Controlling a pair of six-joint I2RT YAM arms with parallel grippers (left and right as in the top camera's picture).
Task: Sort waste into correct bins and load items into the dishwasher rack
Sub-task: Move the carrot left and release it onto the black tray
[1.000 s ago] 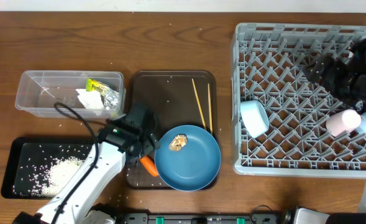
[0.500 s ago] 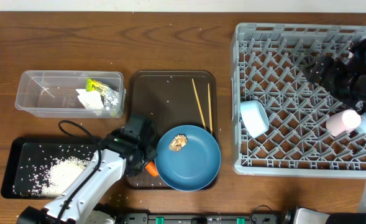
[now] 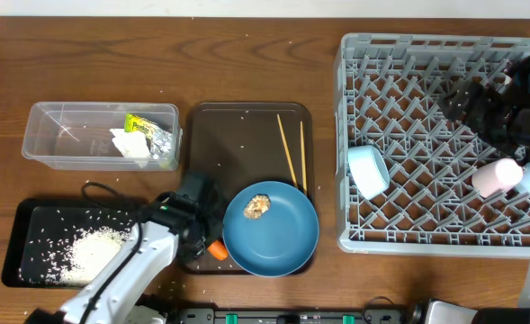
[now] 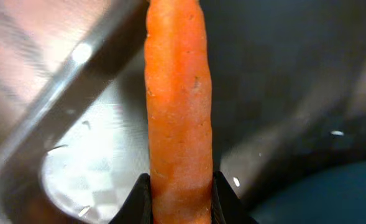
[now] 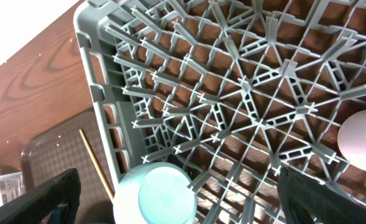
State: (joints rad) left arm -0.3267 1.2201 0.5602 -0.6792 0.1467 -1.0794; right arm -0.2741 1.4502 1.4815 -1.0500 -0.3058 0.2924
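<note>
In the left wrist view the orange carrot is clamped between two black fingers: my left gripper is shut on it. From overhead the carrot shows at the brown serving tray's front edge, beside the large blue plate, which carries a brown food lump. My left gripper sits over the carrot. Chopsticks lie on the tray. My right gripper hangs open above the grey dishwasher rack, holding nothing. A light blue cup and a pink cup lie in the rack.
The clear tub at the left holds a yellow-green wrapper and crumpled paper and foil. The black tray at the front left holds white rice. Stray rice grains dot the table.
My left gripper went from open to shut on the carrot and slid slightly toward the table's front edge. The right arm has not moved.
</note>
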